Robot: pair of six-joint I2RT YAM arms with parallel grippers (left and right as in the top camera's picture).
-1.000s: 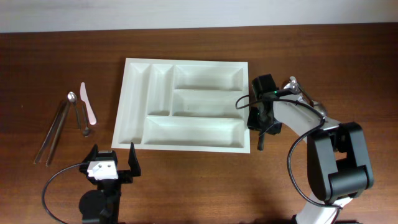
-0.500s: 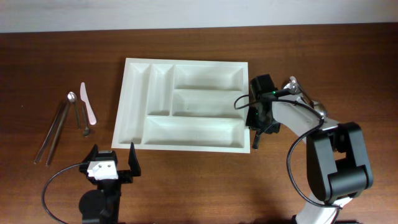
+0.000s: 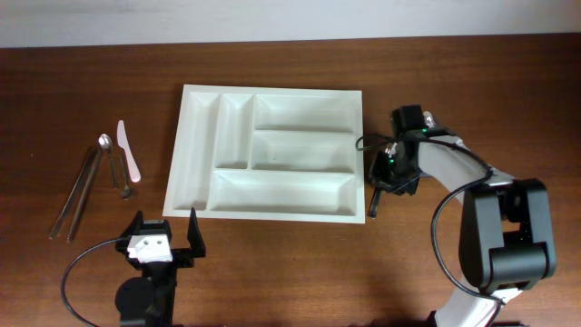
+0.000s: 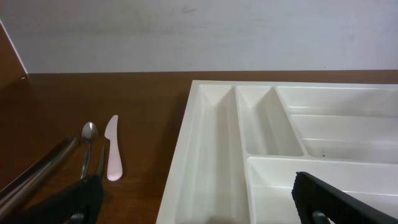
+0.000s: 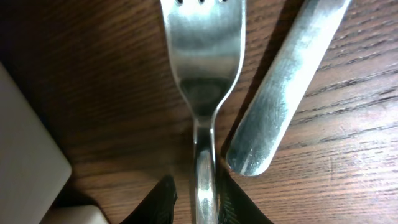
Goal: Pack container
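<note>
Dark wooden table (image 3: 272, 272) under a pale wall. The white container (image 3: 196, 154) lies mid-table. My right gripper (image 5: 198, 198) sits just off its right edge, jaws narrow about a fork's (image 5: 202, 62) neck; I cannot tell whether they pinch it. A second metal handle (image 5: 283, 93) crowds the fork. My left gripper (image 3: 165, 224) stands spread wide near the container's front left corner. A spoon (image 3: 105, 142), pink knife (image 3: 128, 153) and tongs (image 3: 77, 191) lie well left.

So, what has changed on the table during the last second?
The right arm's wrist swung right, away from the cutlery tray; the right gripper straddles the handle of a fork, a firm grip not clear. The left gripper, open, the tray and the pink knife stayed put.
</note>
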